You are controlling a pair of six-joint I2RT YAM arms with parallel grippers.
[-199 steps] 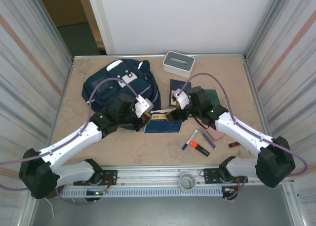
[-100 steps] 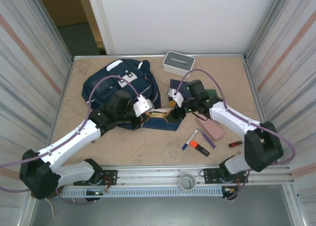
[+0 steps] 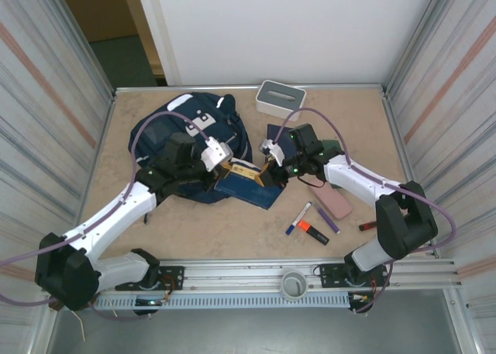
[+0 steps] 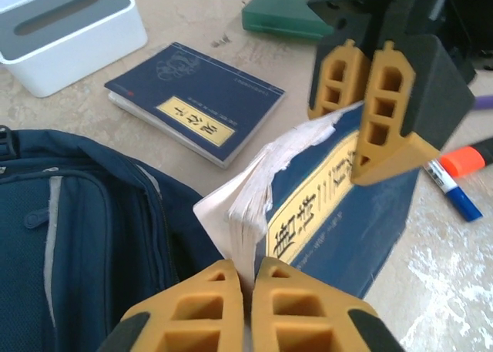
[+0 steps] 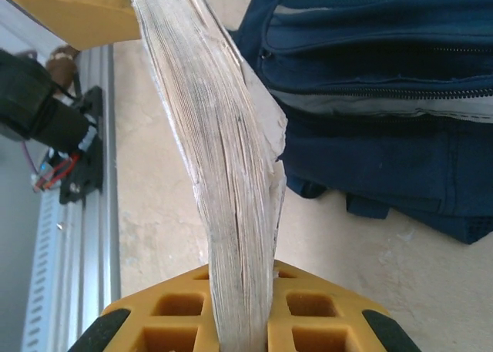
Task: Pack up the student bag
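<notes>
From above, the blue bag (image 3: 182,149) lies flat on the table (image 3: 364,122), on the left side near the back. The left end effector (image 3: 227,168) and the right end effector (image 3: 269,176) meet just beside the bag. Each one is pinched shut on an end of the same blue book (image 3: 249,185). The book's left end is over the bag's edge. A white box (image 3: 280,98) sits at the back. A second book (image 3: 279,133) lies near it. Some pens (image 3: 298,218) lie on the table at the front right.

From the left wrist, the left end effector (image 4: 248,269) squeezes the book's (image 4: 339,213) white pages. The right end effector (image 4: 362,129) grips the far corner, with its yellow fingers tight together on it. The bag (image 4: 77,213) is below on the left. The second book (image 4: 196,102) and the white box (image 4: 69,28) lie behind it.

From the right wrist, the right end effector (image 5: 240,290) is closed on the book's page edge (image 5: 223,159). One yellow finger (image 5: 77,9) of the left end effector holds the far end. The bag (image 5: 385,82) lies on the table to the right.
</notes>
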